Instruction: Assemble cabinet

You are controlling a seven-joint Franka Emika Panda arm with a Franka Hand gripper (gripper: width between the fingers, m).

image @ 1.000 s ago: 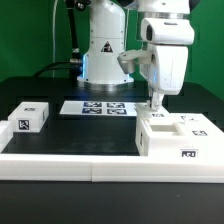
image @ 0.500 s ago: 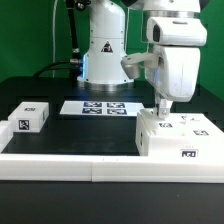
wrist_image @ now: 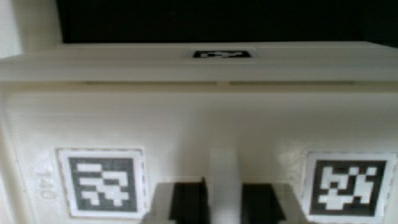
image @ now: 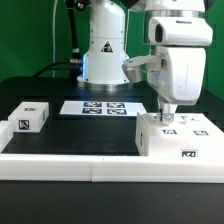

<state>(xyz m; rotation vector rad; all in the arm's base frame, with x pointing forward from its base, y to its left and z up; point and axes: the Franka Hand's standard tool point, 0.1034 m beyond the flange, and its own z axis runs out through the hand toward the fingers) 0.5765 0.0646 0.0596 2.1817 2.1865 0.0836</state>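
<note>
The cabinet body (image: 180,140) is a white box with black-and-white tags, at the exterior view's right by the front ledge. My gripper (image: 167,117) hangs straight down, its tips at the body's top face near the back left corner. In the wrist view the body (wrist_image: 196,110) fills the frame, with a tag on each side of my gripper (wrist_image: 224,202). The dark fingers (wrist_image: 185,202) stand close together with only a thin pale strip between them, and they hold it. A small white tagged panel (image: 30,116) lies at the exterior view's left.
The marker board (image: 100,107) lies flat on the black table between the panel and the cabinet body. The white robot base (image: 103,50) stands behind it. A long white ledge (image: 70,162) runs along the table's front edge.
My gripper has moved toward the exterior view's right, staying over the cabinet body's top. The body and the small panel have not visibly moved.
</note>
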